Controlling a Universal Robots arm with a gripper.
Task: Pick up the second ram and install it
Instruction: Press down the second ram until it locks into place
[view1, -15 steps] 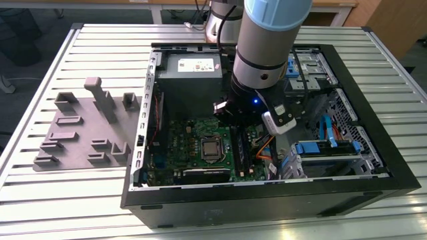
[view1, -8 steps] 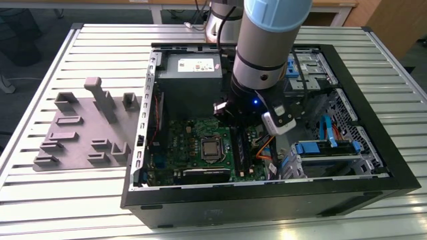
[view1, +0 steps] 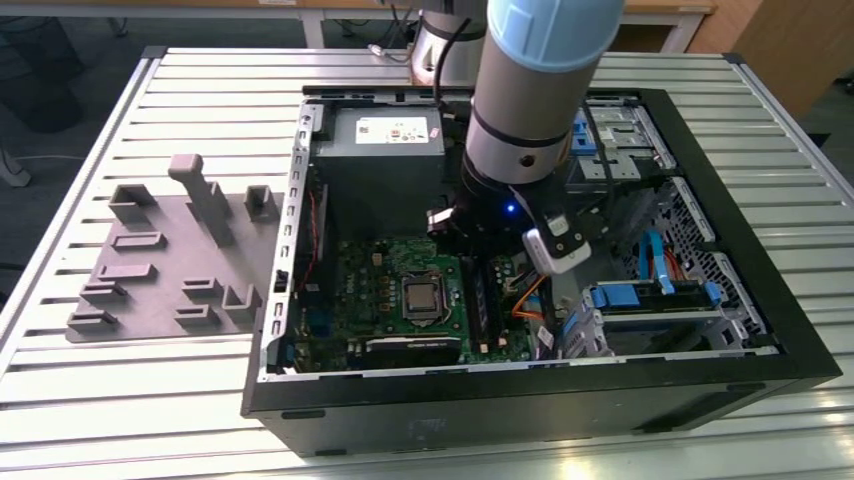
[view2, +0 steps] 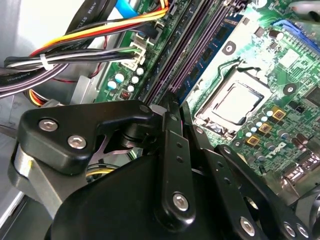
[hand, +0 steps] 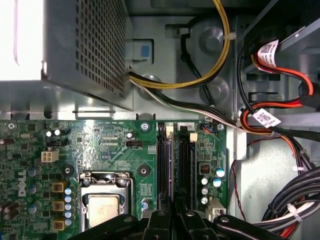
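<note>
The arm is seen in the exterior view as a thick silver-grey tube with a pale blue cap at the upper joint and a black band lower down. A small blue light is lit on the black wrist section. A white-and-grey camera module is mounted at the wrist's side. Black cables are run along the arm's base. In the second wrist view the gripper is shown as matte black linkage bars, fastened with silver screws and round pivot pins, over a silver body part.
</note>
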